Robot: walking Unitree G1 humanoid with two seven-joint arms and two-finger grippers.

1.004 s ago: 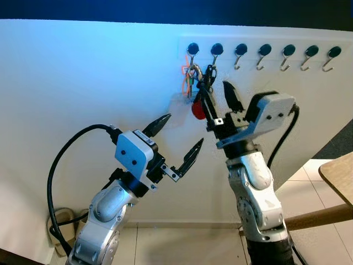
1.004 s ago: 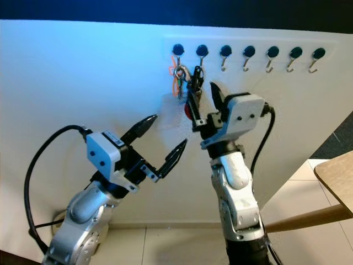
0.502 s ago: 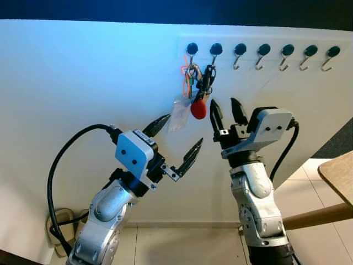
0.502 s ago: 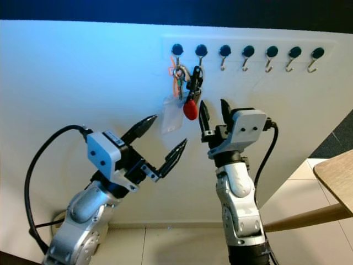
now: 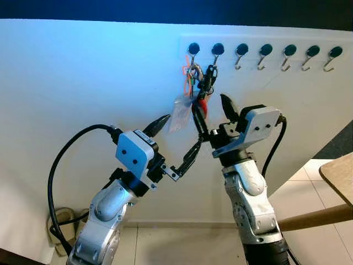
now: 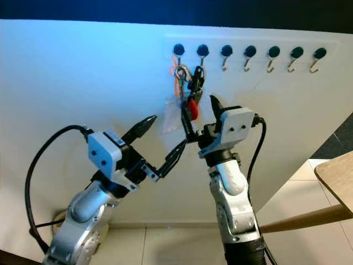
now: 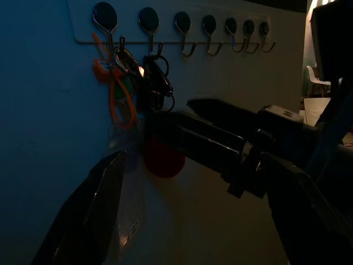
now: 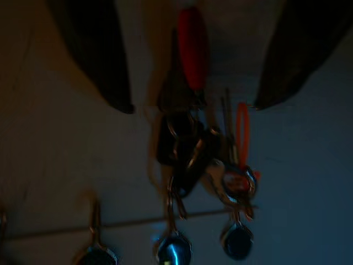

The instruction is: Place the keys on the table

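A: What differs from half a second ago?

B: The right gripper [image 5: 212, 111] has lowered and tipped toward the wall. Half a second ago it stood below the red fob [image 5: 203, 105] with its fingers already apart; now the fingers are spread wide, one on each side of the fob. The right wrist view confirms it: the fob hangs in the gap between the two dark fingers, apparently touching neither.

A: And the keys themselves?

B: The keys [image 5: 205, 78] hang on the second hook from the left of the hook rail [image 5: 276, 51]. A second bunch with an orange loop [image 5: 188, 77] hangs from the first hook, just beside them. Both have stayed put.

A: Left arm?

B: The left gripper [image 5: 177, 138] hovers below and to the left of the bunches, fingers apart, holding nothing. No change.

A: Meaning for the task?

B: Judgement: this is a renewed approach for the grasp. Nothing is gripped yet. The table [image 5: 340, 176] is well apart at the right edge, so closing, lifting off the hook and carrying remain.
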